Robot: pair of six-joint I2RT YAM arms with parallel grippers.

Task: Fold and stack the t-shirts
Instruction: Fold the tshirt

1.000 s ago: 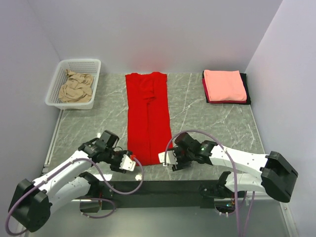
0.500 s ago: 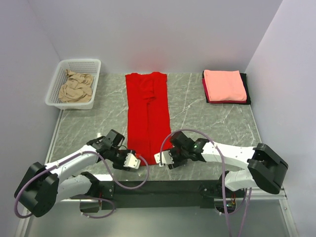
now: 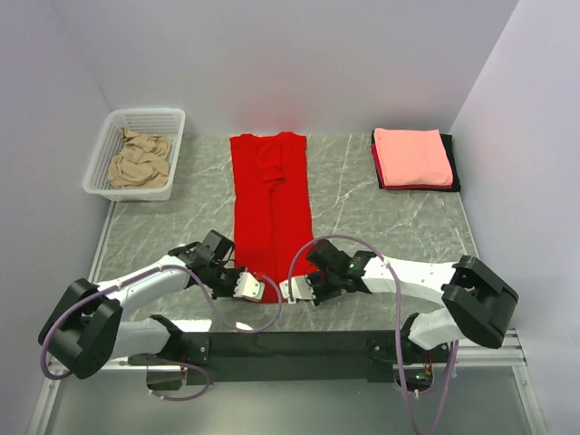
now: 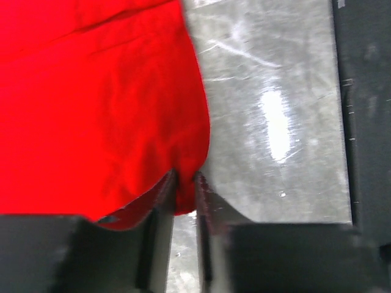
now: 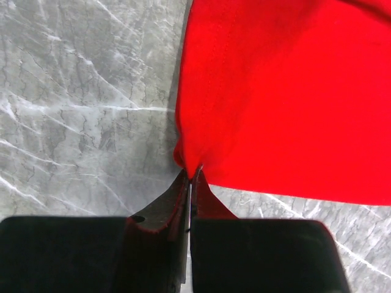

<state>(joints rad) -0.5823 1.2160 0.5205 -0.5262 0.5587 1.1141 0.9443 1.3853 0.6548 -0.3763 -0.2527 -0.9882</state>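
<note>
- At the far left, the white plastic mesh basket (image 3: 101,172) holds a crumpled tan cloth t-shirt (image 3: 139,159). Leave it alone for now; it is well apart from the step in hand.
- Your left gripper (image 4: 184,186) is closed on the near left corner of the large bright red cloth t-shirt (image 3: 272,213), with only a little of the hem between the jaws. I judge this hold to be thin, so lift slowly and watch that the corner does not slip out.
- The red t-shirt lies flat in the middle of the grey marble-patterned table (image 3: 362,217) as a long narrow strip, with its hem at the near edge. The step, as I judge it, is to carry the hem to the far end and halve the strip.
- Your right gripper (image 5: 190,180) is clamped tight on the near right corner of the same hem, and the cloth puckers at the tips.
- Raise both corners together to the same height, and hold them as far apart as the strip is wide, so that the hem is straight.
- Travel low and lay the hem square on the far end before you let go.
- At the far right, the folded salmon-pink t-shirt (image 3: 412,156) lies on top of a black folded t-shirt (image 3: 453,179). I think the red one goes on this pile afterwards.
</note>
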